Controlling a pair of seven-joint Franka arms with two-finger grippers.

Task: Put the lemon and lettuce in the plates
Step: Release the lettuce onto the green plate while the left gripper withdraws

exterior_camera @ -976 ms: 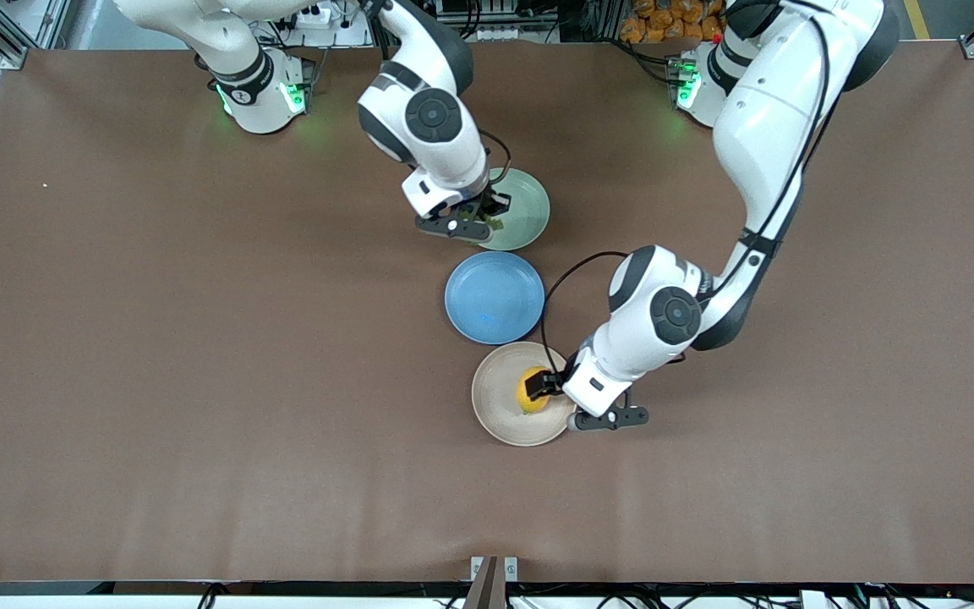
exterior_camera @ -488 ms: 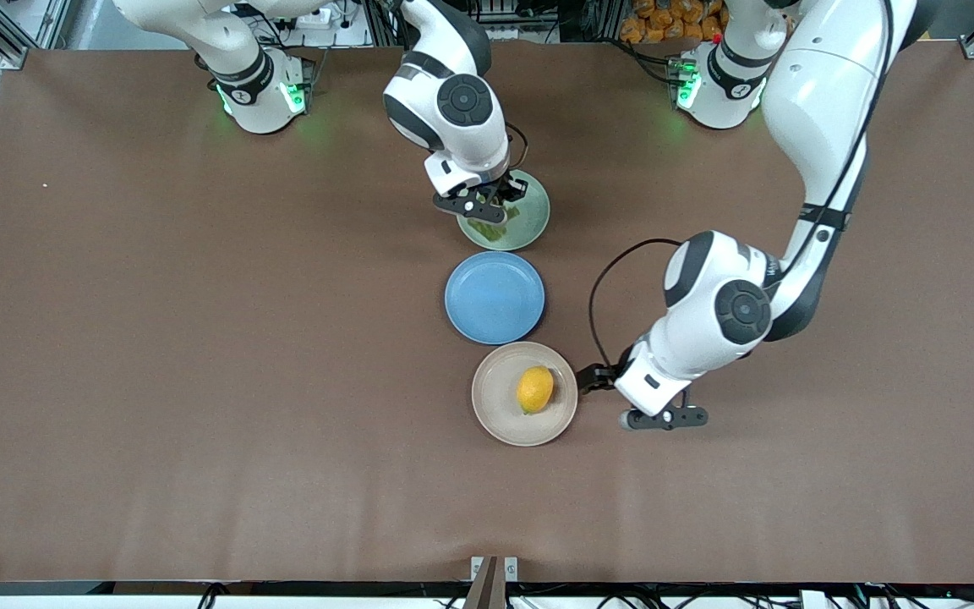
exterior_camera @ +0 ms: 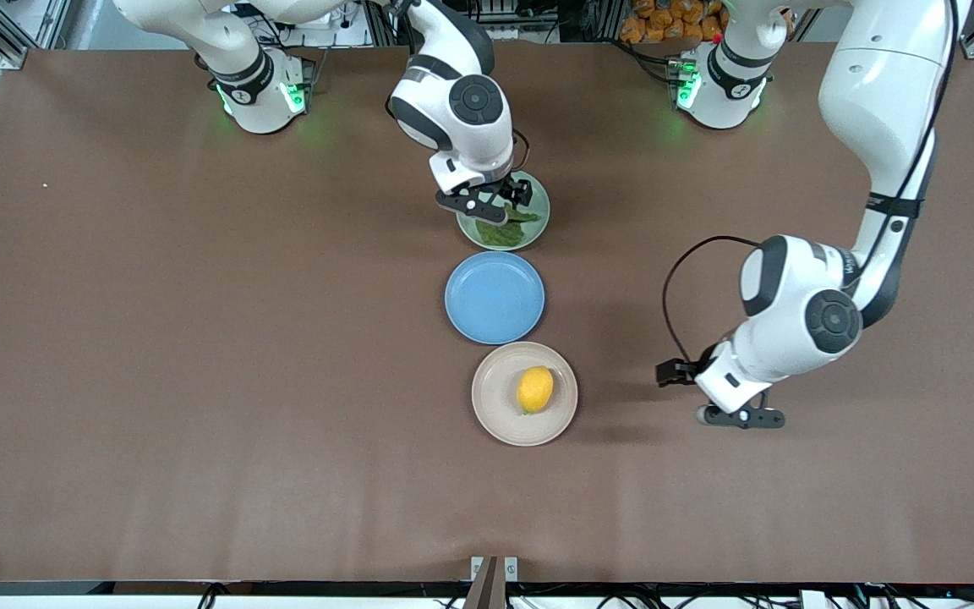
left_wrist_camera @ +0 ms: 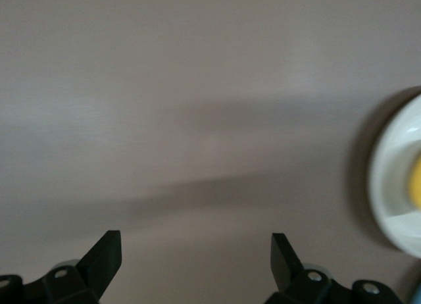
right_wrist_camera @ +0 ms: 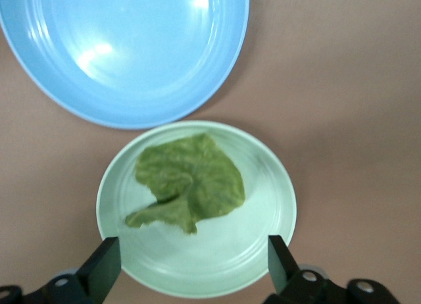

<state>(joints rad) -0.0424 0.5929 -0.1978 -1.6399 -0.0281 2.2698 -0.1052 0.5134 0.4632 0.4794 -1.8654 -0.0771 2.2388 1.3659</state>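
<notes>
The yellow lemon [exterior_camera: 535, 389] lies in the beige-cream plate [exterior_camera: 495, 414], the plate nearest the front camera; the plate's edge shows in the left wrist view [left_wrist_camera: 388, 192]. The dark green lettuce [exterior_camera: 508, 227] lies flat in the mint green plate [exterior_camera: 539, 222], clear in the right wrist view [right_wrist_camera: 191, 182] on that plate [right_wrist_camera: 263, 245]. My right gripper [exterior_camera: 500, 196] is open and empty, just above the mint plate. My left gripper [exterior_camera: 680, 372] is open and empty over bare table, beside the beige plate toward the left arm's end.
An empty blue plate [exterior_camera: 494, 297] sits between the two other plates; it also shows in the right wrist view [right_wrist_camera: 125, 47]. Brown table surface stretches wide on both sides of the row of plates.
My left gripper drew away from the beige plate toward the left arm's end. My right gripper released the lettuce onto the mint plate and shifted slightly.
</notes>
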